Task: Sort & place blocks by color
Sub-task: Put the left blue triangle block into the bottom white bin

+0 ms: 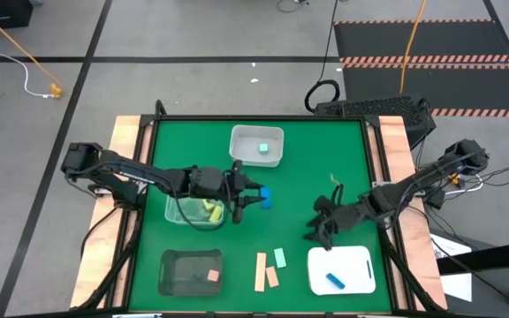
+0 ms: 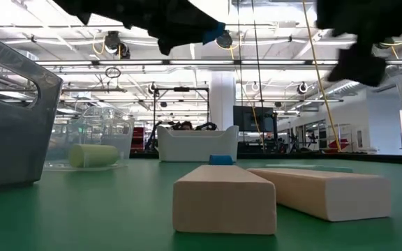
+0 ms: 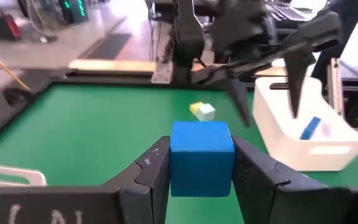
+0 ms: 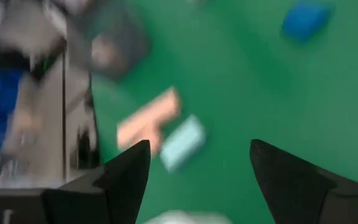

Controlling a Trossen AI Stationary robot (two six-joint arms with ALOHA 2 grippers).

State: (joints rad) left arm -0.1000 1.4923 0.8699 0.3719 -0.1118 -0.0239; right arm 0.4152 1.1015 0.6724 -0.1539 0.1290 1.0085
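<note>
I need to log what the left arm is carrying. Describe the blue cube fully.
The blue cube is a small, plain, matte solid with crisp edges and no markings. It sits upright between the two dark fingers of the left hand, which is shut on its opposite sides. It is held near the middle of the green table, beside the clear tray. Nothing else touches it.

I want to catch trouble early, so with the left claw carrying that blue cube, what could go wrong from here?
1. The left claw holds the blue cube above the mat, away from the white tray that has a blue bar; a slip could drop it short.
2. The open right claw hangs beside that tray, so the arms may collide if the left one heads there.
3. The tan bars and mint block lie nearby and could be knocked.
</note>
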